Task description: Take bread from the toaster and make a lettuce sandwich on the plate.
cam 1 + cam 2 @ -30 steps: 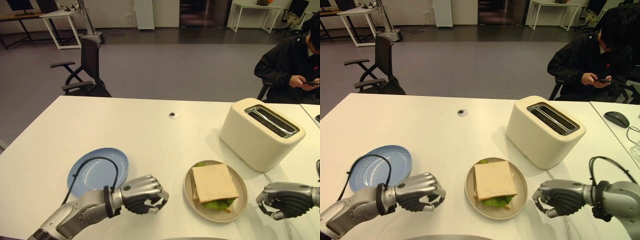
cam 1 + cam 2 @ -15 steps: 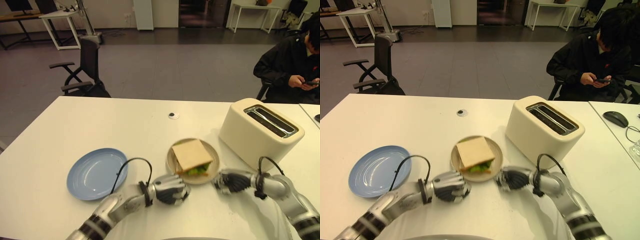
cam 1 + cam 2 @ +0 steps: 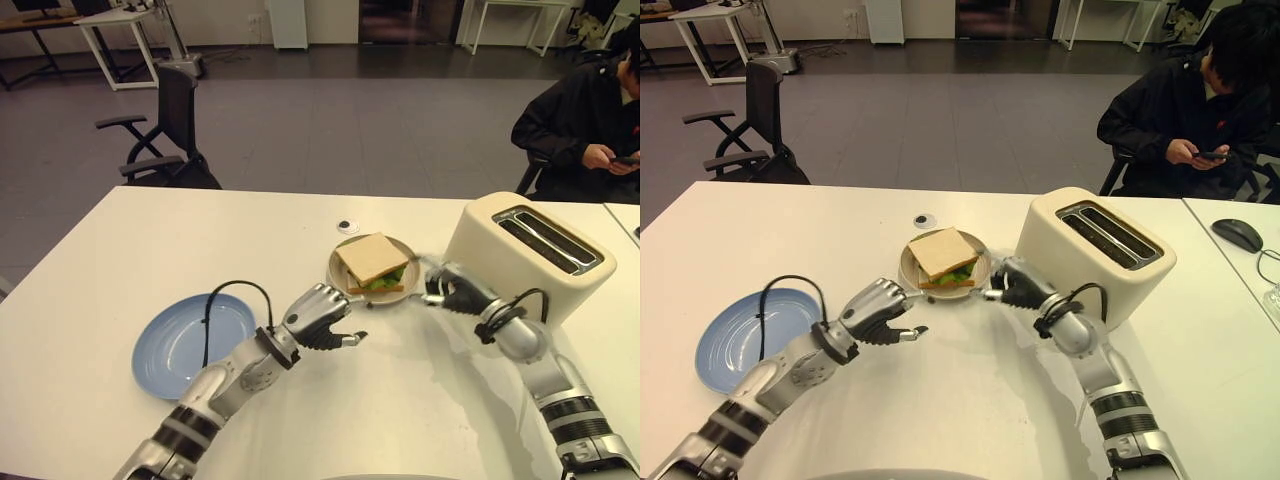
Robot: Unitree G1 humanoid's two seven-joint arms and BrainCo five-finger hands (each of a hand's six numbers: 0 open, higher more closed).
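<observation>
Left eye view: a sandwich (image 3: 372, 258), its top bread slice lying over green lettuce (image 3: 386, 279), sits on a tan plate (image 3: 335, 268) toward the far edge of the white bench (image 3: 120, 260), roughly midway along it. The cream toaster (image 3: 520, 250) stands just right of the plate, nearer the bench's right edge, slots facing up. The robot's left hand (image 3: 318, 318) hovers just on the near side of the plate's left rim, fingers loosely curled and holding nothing. The right hand (image 3: 452, 290) lies between plate and toaster, fingers curled in, tips at the plate's right rim, nothing clasped in them. A blue plate (image 3: 165, 350) rests well apart, toward the near left corner. A small black disc (image 3: 346, 224) sits in the bench top just beyond the tan plate

Right eye view: the sandwich (image 3: 944, 255) and its plate (image 3: 908, 275) lie between the two hands, the left hand (image 3: 878, 314) below and left of the rim, the right hand (image 3: 1020, 287) against the toaster's (image 3: 1095, 255) front lower corner. A black cable (image 3: 790, 290) loops up from the left wrist over the blue plate (image 3: 725, 355). A computer mouse (image 3: 1237, 234) lies on the neighbouring bench past the right edge
</observation>
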